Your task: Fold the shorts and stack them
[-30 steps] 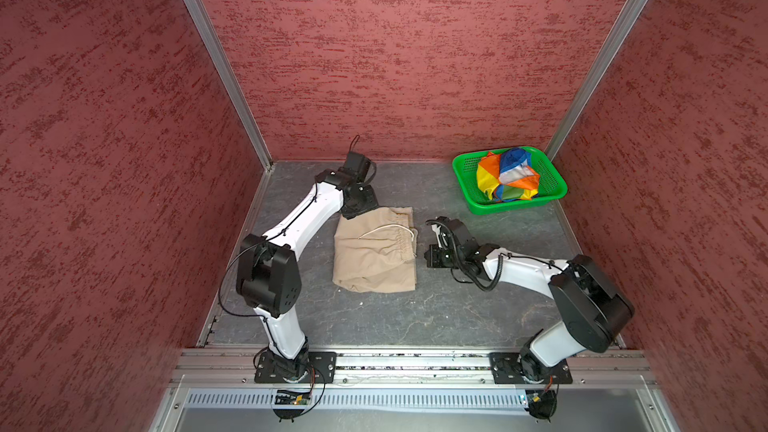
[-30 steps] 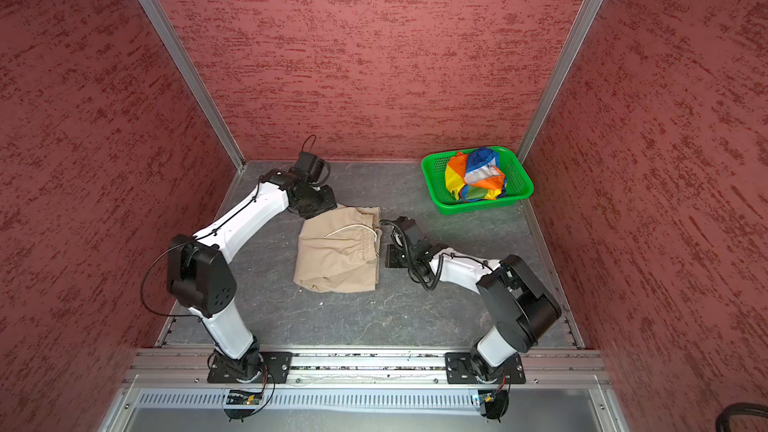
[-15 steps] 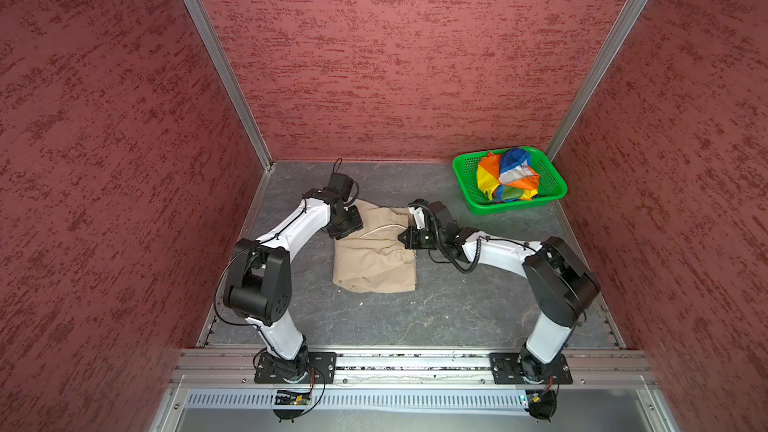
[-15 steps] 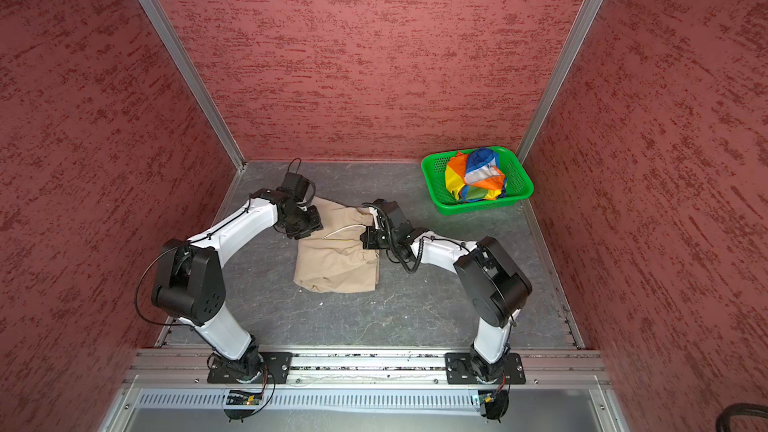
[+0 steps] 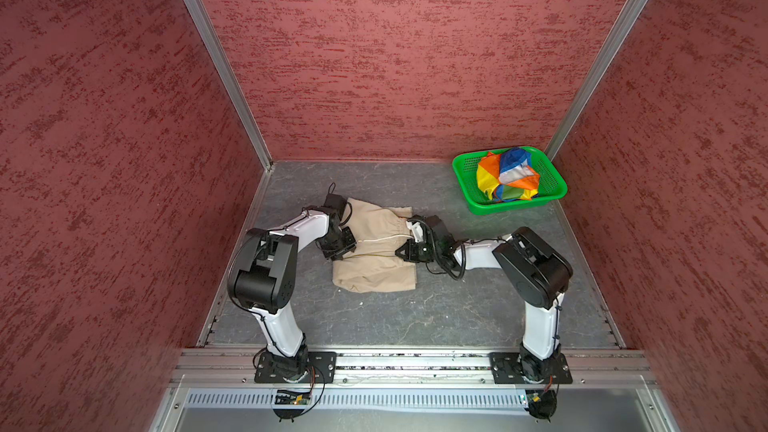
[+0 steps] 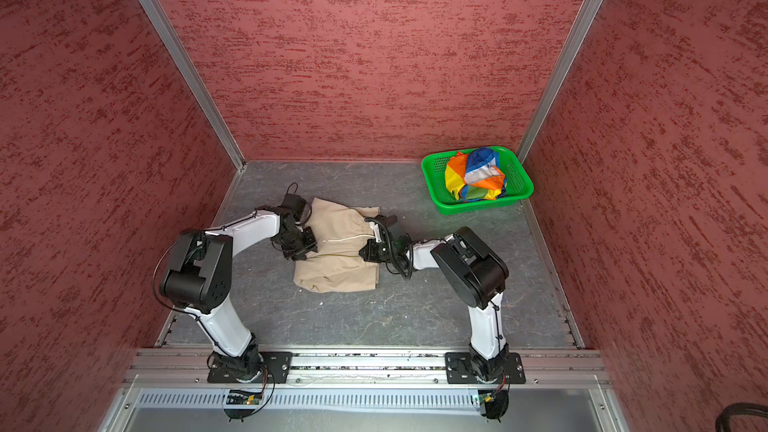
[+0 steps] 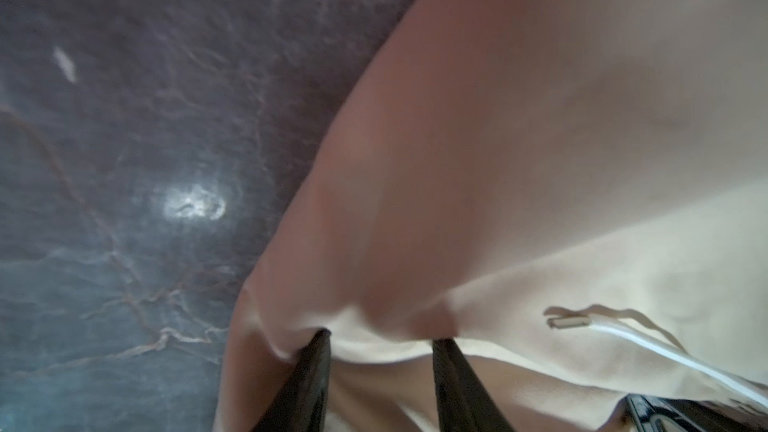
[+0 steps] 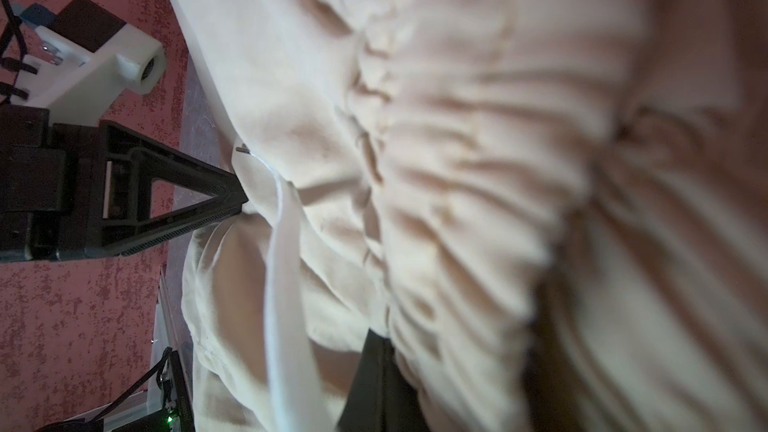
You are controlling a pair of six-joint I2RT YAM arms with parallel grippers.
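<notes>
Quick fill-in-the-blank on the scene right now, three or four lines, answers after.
1. The striped shorts lie bunched in the green ____.
2. The beige shorts lie on the ____ floor.
3. The right gripper is shut on the ____ shorts.
4. A white ____ crosses the beige fabric between the two grippers.

Missing words: basket; grey; beige; drawstring

Both arms bent low and inward, left gripper (image 5: 341,248) seemingly part-open; right gripper (image 5: 405,249) closed

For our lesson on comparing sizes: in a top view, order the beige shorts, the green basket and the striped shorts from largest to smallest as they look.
1. beige shorts
2. green basket
3. striped shorts, bunched inside the basket.
The basket lies farther back, so the first two are unsure.
</notes>
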